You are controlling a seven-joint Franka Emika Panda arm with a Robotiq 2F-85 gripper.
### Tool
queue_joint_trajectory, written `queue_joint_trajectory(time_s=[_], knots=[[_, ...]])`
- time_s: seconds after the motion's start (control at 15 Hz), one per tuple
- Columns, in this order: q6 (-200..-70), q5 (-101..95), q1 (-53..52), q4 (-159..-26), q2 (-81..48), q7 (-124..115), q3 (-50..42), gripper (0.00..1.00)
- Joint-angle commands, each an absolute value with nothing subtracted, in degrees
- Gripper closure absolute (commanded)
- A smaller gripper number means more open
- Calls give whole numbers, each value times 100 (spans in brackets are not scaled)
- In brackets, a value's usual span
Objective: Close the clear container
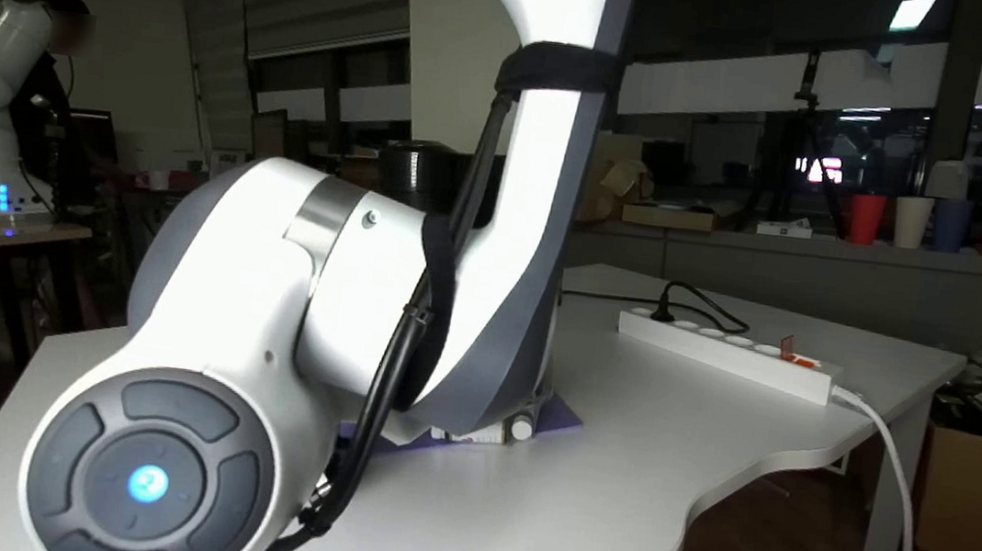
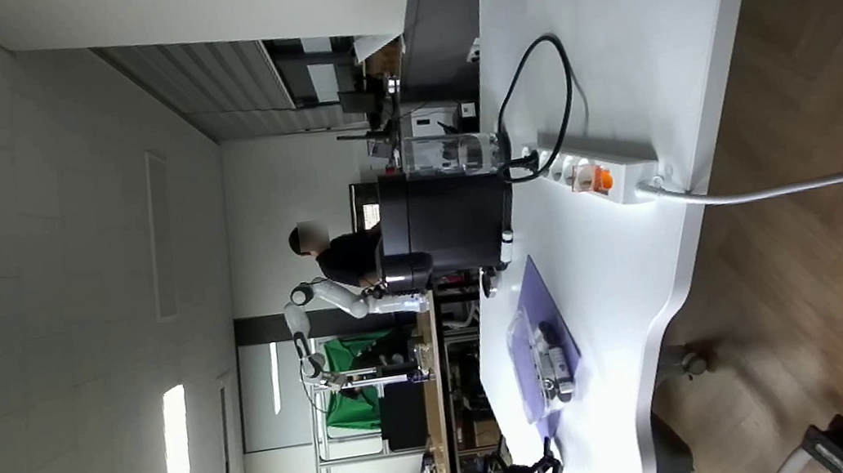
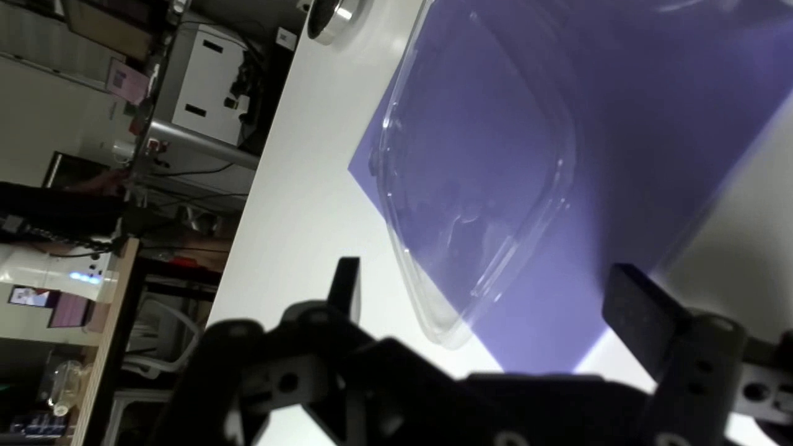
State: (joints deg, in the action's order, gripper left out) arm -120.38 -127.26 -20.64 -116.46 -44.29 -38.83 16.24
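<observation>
Clear container (image 2: 533,369): low and transparent, it lies on a purple mat (image 2: 534,287) atop the white table (image 1: 644,395); to its right sits the white power strip (image 1: 727,351)
Contents: dark and whitish items (image 2: 558,362) lie together inside, too small to name
Clear section (image 3: 477,155): a rounded part of the container, seen from the wrist; the mat shows purple through it; its near corner reaches past the mat's edge, over white tabletop; lid or tray, one cannot tell
Black pincer (image 3: 483,279): wide, its two fingers (image 3: 346,288) well apart; the section's near corner appears between them in the wrist view; whether they touch cannot be told
White arm (image 1: 369,289): near, at left in an exterior view, hiding most of the container
Clear cylinder (image 2: 451,154): just beside a black unit (image 2: 444,221); dark shapes show through its wall, unclear
Far right: red cup (image 1: 865,218), white cup (image 1: 912,222) and blue cup (image 1: 950,226) stand in a row; their insides are hidden
</observation>
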Motion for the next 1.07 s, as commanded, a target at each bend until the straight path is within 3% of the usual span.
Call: queue_joint_trajectory(time_s=[0.0, 1.0], knots=[[-11659, -13262, -1904, -11694, -4467, -4225, 1775, 0], [-10604, -13760, -1667, -11664, -4392, -4451, 1849, 0]])
